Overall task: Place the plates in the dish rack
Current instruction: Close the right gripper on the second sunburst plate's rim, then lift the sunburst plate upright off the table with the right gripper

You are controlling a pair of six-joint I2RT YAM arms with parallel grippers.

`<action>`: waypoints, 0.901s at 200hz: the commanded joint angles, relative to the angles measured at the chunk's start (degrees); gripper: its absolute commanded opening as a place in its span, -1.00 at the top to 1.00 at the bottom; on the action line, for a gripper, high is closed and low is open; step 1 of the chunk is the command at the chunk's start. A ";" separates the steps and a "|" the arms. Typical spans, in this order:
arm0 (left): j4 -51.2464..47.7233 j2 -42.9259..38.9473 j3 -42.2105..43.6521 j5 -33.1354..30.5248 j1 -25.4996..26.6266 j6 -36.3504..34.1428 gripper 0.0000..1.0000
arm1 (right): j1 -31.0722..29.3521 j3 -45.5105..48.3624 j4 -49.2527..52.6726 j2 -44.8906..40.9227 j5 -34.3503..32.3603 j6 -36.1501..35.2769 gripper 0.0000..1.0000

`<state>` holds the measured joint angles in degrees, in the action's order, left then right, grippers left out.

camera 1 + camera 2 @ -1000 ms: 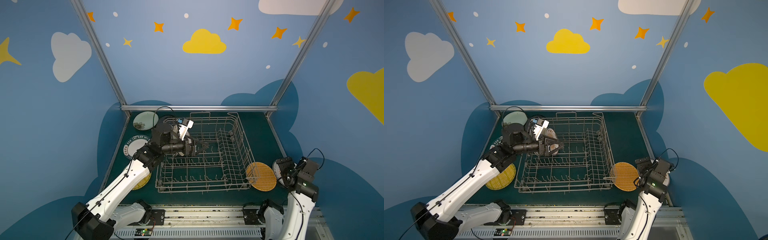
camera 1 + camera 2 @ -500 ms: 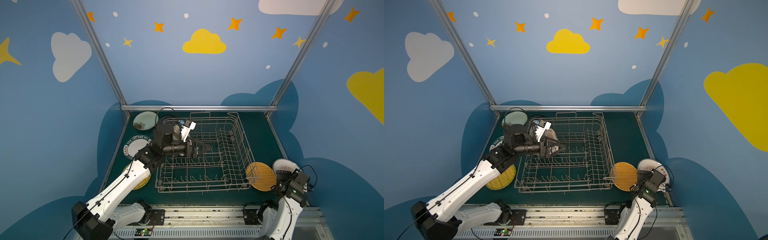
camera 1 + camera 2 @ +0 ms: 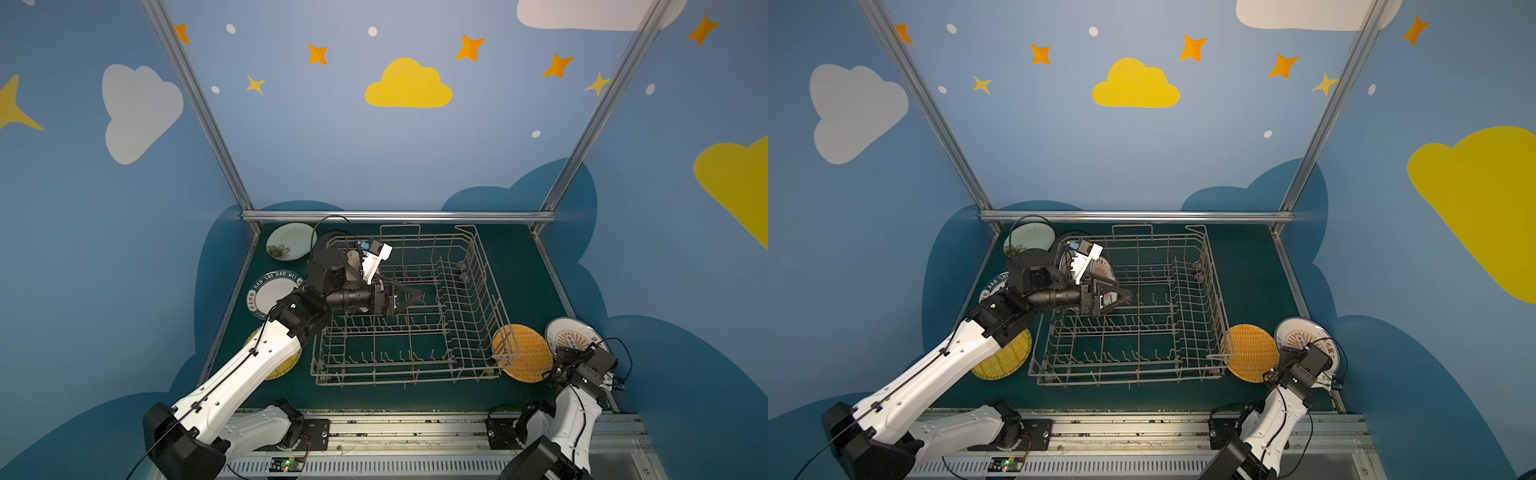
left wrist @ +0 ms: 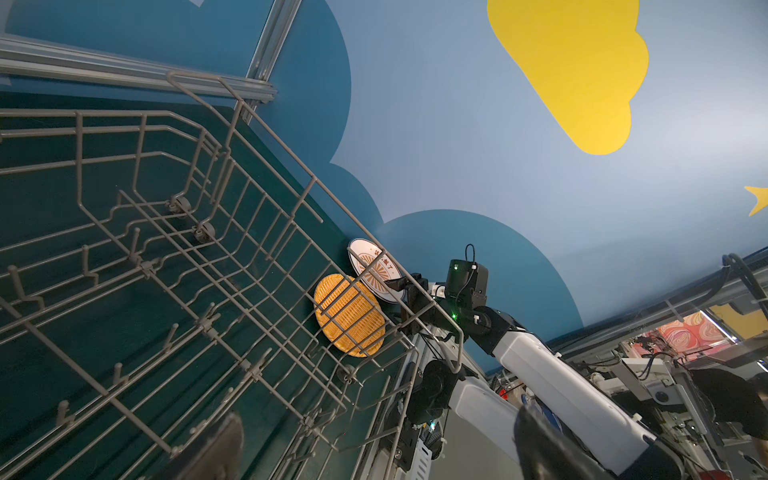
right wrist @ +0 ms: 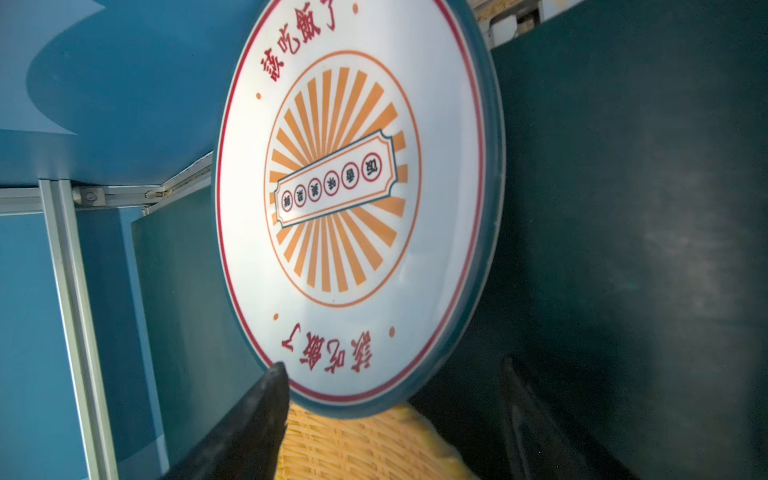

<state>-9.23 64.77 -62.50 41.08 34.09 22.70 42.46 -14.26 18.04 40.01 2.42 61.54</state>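
Observation:
The grey wire dish rack (image 3: 469, 266) stands mid-table in both top views. My left gripper (image 3: 409, 297) hovers open inside its left half, holding nothing; behind it a white sunburst plate (image 3: 1105, 272) stands in the rack. On the right, another white plate with an orange sunburst (image 3: 571, 334) lies with its edge over a yellow woven-pattern plate (image 3: 528, 353). My right gripper (image 3: 560, 356) is at that plate's near rim. In the right wrist view the jaws (image 5: 392, 365) stand apart around the sunburst plate (image 5: 349, 187), one fingertip (image 5: 266, 399) over its rim.
Left of the rack lie a pale green floral plate (image 3: 289, 247), a white plate with a dark lettered rim (image 3: 272, 295) and a yellow woven plate (image 3: 286, 365) partly under my left arm. Blue walls and aluminium posts close in the table.
My right arm has dropped and drawn back to the near rim of the sunburst plate, its jaws narrowing. My left gripper has shifted slightly rightward over the rack, still open.

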 commanded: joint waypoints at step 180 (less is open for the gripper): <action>-0.10 -2.48 -0.16 -2.41 -0.67 -0.63 -1.00 | -0.58 -0.64 -7.21 -0.88 0.87 -0.63 0.97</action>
<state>-9.67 63.48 -62.50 38.92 33.76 22.33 42.54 -12.99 10.68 39.07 2.02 62.76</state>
